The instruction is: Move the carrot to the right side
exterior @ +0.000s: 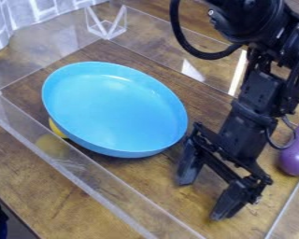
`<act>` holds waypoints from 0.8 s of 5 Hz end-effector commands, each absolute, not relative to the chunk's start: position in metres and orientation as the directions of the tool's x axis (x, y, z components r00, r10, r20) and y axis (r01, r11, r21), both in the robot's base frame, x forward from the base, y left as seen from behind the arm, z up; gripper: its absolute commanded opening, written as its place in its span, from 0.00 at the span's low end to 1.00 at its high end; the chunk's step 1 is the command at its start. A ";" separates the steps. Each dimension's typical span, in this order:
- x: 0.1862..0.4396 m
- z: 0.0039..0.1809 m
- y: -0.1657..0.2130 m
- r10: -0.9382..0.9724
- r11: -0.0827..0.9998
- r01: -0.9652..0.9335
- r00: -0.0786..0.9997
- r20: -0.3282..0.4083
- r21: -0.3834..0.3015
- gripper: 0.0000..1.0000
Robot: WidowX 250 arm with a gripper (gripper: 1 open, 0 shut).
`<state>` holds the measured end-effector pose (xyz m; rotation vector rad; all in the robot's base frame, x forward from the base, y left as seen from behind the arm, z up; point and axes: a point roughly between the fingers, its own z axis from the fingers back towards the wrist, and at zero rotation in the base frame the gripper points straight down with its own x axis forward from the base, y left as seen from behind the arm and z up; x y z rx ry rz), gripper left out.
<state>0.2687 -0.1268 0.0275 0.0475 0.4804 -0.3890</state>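
Beside the blue bowl [112,107], toward the lower right of the view, the black claw [209,189] points down over the brown wooden surface [127,177]. Its two dark fingertips [230,203] stand apart, with bare wood visible in the gap, so the claw is open and grips nothing that can be seen. No carrot can be made out, so where it lies relative to the claw, and how it looks, cannot be told. One fingertip is near the bowl's lower right edge; the other is farther toward the bottom right. The bowl is wide, smooth and oval in outline, and a small part of something yellow [52,146] shows past its lower left rim, mostly hidden. At the right edge, just beside the black arm [258,93], lies a glossy purple eggplant [294,160], cut off by the frame. Clear plastic walls [71,173] run around the wood.
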 end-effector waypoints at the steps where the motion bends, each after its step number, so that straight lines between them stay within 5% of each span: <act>1: 0.271 0.060 -0.137 -0.393 0.913 0.404 0.842 -0.370 -0.052 1.00; 4: 0.269 0.064 -0.135 -0.382 0.915 0.403 0.837 -0.391 -0.032 1.00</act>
